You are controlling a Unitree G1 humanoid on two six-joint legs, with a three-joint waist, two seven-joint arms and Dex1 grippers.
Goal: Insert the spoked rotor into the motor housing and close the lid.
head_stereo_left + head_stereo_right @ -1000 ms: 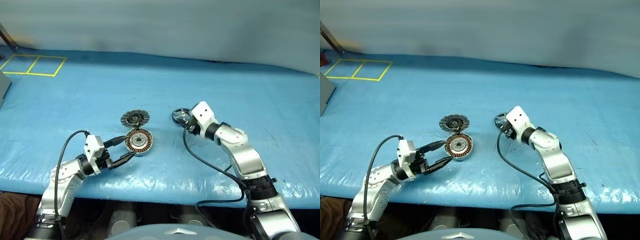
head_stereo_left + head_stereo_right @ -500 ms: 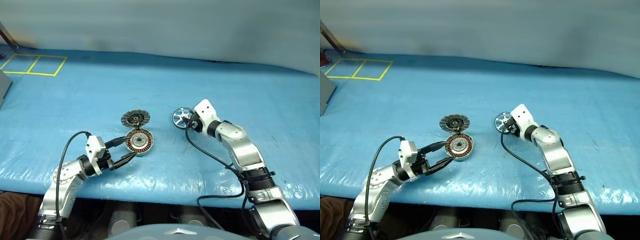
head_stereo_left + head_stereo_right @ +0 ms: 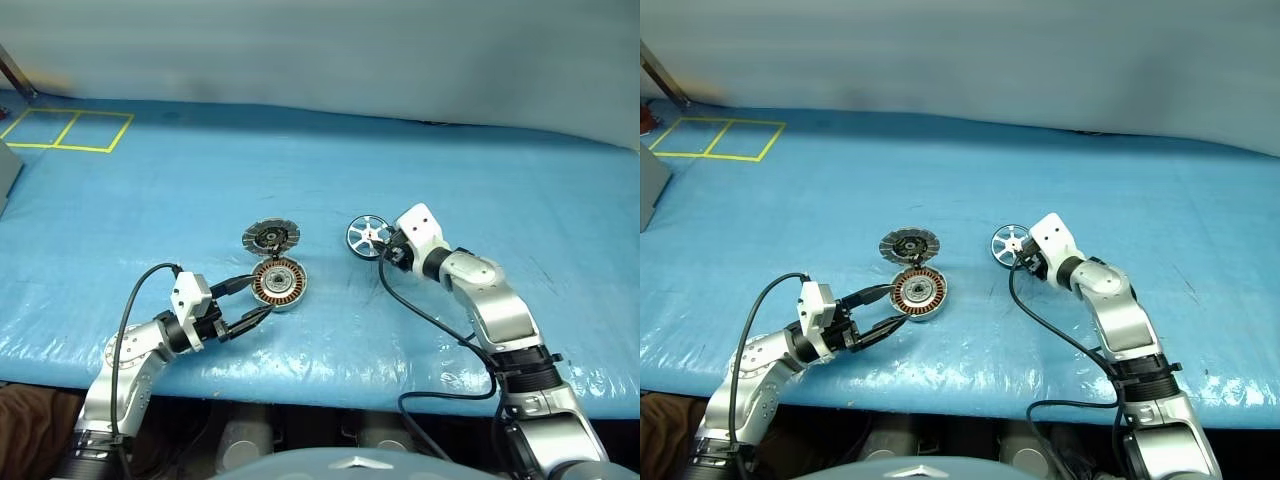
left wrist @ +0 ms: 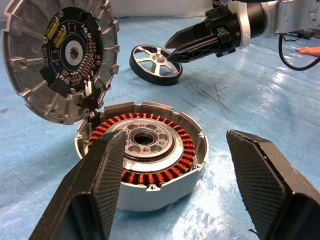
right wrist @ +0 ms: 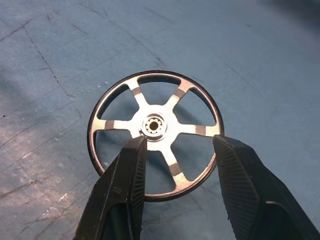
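Blue plastic sheeting (image 3: 420, 170) covers the table. The motor housing (image 3: 277, 282) sits on it between the parted fingers of the left gripper (image 3: 254, 297), which grips nothing. The lid (image 3: 270, 236) stands tilted against the housing's far edge. Well apart to the right lies the spoked rotor (image 3: 367, 236); the right gripper (image 5: 177, 165) has its fingers spread over the near rim, not pinching it.

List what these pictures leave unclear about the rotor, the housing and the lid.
- Spoked rotor: whether the right gripper touches it; in the right wrist view its fingers overlap the near rim.
- Lid: its back face, turned away in the left wrist view; too small to read in the head views.
- Motor housing: its near wall, partly behind the left gripper fingers.
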